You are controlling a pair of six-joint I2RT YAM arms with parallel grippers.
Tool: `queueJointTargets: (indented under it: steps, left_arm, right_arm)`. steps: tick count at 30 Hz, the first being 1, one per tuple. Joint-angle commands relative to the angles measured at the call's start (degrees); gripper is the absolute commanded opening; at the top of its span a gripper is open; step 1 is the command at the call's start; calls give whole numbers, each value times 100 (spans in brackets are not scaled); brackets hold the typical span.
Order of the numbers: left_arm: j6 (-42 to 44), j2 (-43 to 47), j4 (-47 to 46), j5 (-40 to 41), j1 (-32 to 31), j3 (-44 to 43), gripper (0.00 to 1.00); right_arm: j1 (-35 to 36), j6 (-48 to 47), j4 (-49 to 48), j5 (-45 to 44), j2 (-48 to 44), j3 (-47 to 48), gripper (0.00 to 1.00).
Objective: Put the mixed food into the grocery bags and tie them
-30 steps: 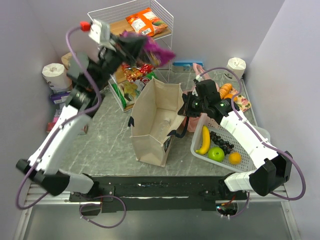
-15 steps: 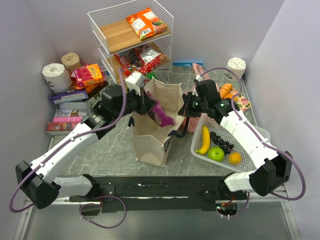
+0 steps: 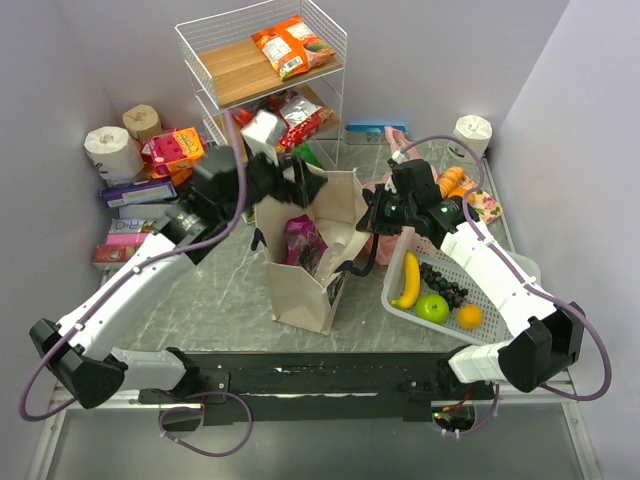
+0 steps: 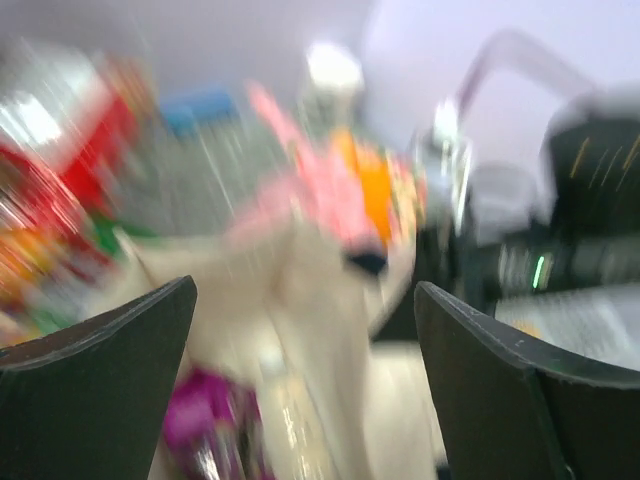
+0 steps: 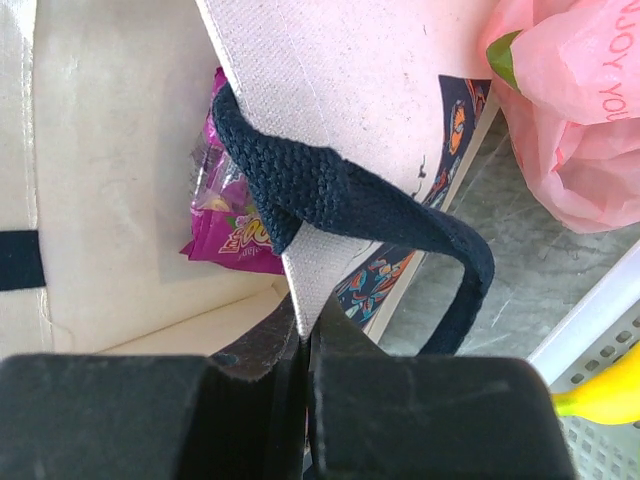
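Motion blur smeared my left wrist view; past my dark left fingers (image 4: 90, 370) only colour patches showed. From the right wrist, the wall of the beige canvas tote (image 5: 330, 80) hid most of the shiny purple snack packet (image 5: 226, 236), and the frame edge cut off the yellow banana (image 5: 614, 390).

There was one canvas bag (image 3: 300, 295) and one pink plastic bag (image 5: 570, 120). One purple packet (image 3: 303, 240) and one orange packet (image 3: 290, 45) could be counted. The red packets (image 3: 288, 112) overlapped too much for a sure number. The fruit came to one banana (image 3: 407, 280), one green apple (image 3: 432, 307), one orange (image 3: 469, 316) and one bunch of grapes (image 3: 446, 285). There were also three toilet-paper rolls (image 3: 107, 143) (image 3: 142, 120) (image 3: 472, 130), one white basket (image 3: 524, 268), one wire rack (image 3: 235, 78) and one orange box (image 3: 172, 150).
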State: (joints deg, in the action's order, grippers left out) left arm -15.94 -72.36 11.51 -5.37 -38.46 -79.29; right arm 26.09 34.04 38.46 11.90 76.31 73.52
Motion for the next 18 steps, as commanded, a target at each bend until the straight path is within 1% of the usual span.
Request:
queueJointTargets:
  steps: [1, 2, 3, 4, 5, 6, 8, 9, 11, 13, 18]
  left_arm:
    - [338, -514, -518, 1132, -4, -1279, 96]
    - [346, -716, -466, 1282, 5, -1848, 96]
    - [320, -1127, -291, 1684, 14, -2149, 96]
    - [277, -1340, -211, 1871, 49, -2440, 96]
    - [206, -1551, -106, 2020, 92, -2991, 96]
    - [-12, -1954, 0, 2135, 154, -3248, 96]
    - [-302, -2299, 202, 2189, 426, -3819, 96]
    - [-591, -2579, 246, 2145, 531, -3970, 96]
    - [-760, -2800, 256, 2092, 760, -4295, 96]
    - [-823, -3055, 168, 2092, 892, -4428, 96]
    - [-998, -3653, 220, 1882, 1147, -5148, 96]
  right_arm:
    - [-69, 50, -409, -21, -134, 110, 3]
    - [-69, 50, -418, -4, -143, 110, 3]
    - [-77, 50, -418, 5, -126, 119, 3]
    - [-69, 59, -427, 23, -134, 119, 3]
    - [-69, 59, -453, 49, -126, 119, 3]
    - [-69, 50, -462, 49, -152, 110, 3]
    - [-69, 67, -479, 67, -178, 75, 3]
    - [-69, 85, -514, 75, -204, 66, 3]
    - [-69, 94, -523, 84, -231, 31, 3]
    - [-69, 103, -541, 93, -257, 5, 3]
    - [-77, 94, -524, 49, -354, -30, 3]
